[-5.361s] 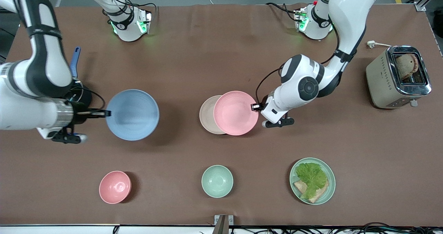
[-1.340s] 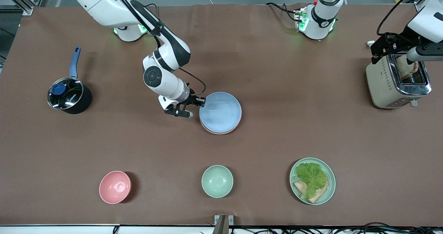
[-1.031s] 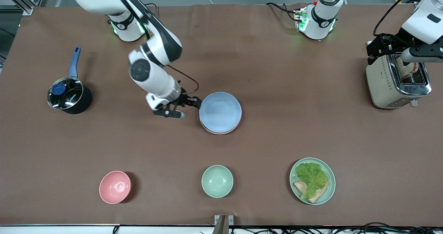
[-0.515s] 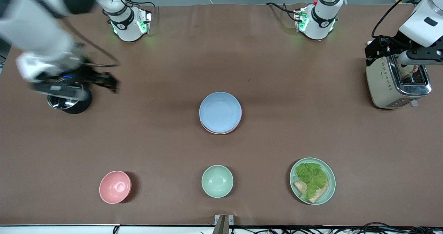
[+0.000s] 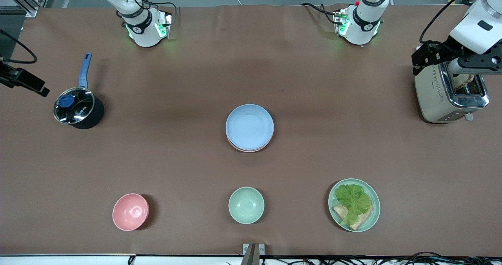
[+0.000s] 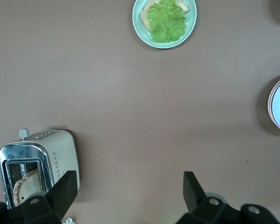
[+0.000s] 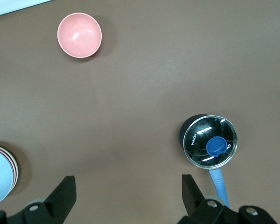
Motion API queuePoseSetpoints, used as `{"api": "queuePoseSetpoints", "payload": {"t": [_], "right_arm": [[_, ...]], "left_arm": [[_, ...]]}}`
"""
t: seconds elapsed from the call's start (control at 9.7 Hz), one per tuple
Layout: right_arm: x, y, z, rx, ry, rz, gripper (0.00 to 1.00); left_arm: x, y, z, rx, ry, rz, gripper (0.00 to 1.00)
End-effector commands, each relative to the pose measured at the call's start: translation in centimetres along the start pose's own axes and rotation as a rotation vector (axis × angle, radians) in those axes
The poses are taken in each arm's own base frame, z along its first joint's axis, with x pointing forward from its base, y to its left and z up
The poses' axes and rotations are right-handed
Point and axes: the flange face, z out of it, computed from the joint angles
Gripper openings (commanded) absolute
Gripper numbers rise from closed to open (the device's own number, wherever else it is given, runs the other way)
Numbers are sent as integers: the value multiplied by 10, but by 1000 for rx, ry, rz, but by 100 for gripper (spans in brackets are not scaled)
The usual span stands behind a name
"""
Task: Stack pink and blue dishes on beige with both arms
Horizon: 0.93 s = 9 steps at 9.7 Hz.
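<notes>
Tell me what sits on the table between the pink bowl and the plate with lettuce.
The small mint-green bowl sits between the pink bowl and the lettuce plate, as the front view shows.

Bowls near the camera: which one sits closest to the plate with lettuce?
The mint-green bowl; the pink bowl lies toward the right arm's end, farther from the lettuce plate.

The only writing is a small white brand word on the glass lid (image 7: 209,141) of the saucepan (image 5: 78,111), beside its blue knob, reading KONKA.
</notes>
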Motion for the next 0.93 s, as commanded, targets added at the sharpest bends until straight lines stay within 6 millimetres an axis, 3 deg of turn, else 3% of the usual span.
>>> {"api": "queuePoseSetpoints", "payload": {"t": [0.0, 0.31, 0.82], "right_arm": [[-6, 0, -4, 7, -1, -17, 100], [-7, -2, -4, 7, -3, -20, 100], [-11, 4, -10, -5, -38, -160, 100]], "left_arm": [[5, 4, 8, -11, -18, 13, 100], [19, -1, 9, -18, -24, 10, 100], [14, -12, 12, -65, -70, -14, 100]]}}
